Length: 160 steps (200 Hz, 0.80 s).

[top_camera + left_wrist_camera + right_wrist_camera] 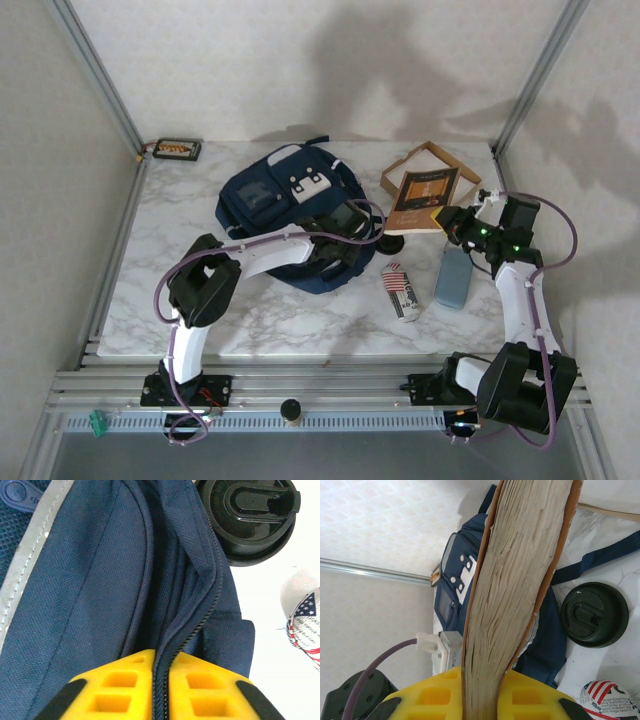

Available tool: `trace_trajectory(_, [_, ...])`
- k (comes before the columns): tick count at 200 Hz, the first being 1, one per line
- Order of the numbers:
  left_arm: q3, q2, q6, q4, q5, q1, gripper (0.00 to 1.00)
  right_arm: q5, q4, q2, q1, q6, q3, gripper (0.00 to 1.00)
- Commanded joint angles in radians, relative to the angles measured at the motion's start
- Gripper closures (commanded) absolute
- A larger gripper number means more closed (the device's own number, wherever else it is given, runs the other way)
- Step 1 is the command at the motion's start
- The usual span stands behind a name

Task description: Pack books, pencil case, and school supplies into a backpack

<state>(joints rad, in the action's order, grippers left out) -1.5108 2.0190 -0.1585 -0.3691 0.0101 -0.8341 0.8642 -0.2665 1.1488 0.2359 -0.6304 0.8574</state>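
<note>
Left wrist view: my left end effector (161,664) pinches the limp zipper lip (197,605) of the backpack (90,590) on the worktop (250,320), while my right end effector (481,682) clamps the brown book (520,570) by one edge nearby, which I judge light and fairly stiff.

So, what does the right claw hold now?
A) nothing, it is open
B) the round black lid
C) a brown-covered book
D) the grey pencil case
C: in the right wrist view the right claw is shut on the brown book, its page edges toward the camera, with the backpack behind it.
</note>
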Motion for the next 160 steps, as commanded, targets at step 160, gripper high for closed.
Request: trace_trajectory(160, [-0.397,-0.261,-0.067,-0.241,0.188,0.032,1.00,0.101,0.626,0.276,-0.577,-0.225,-0.099,1.00])
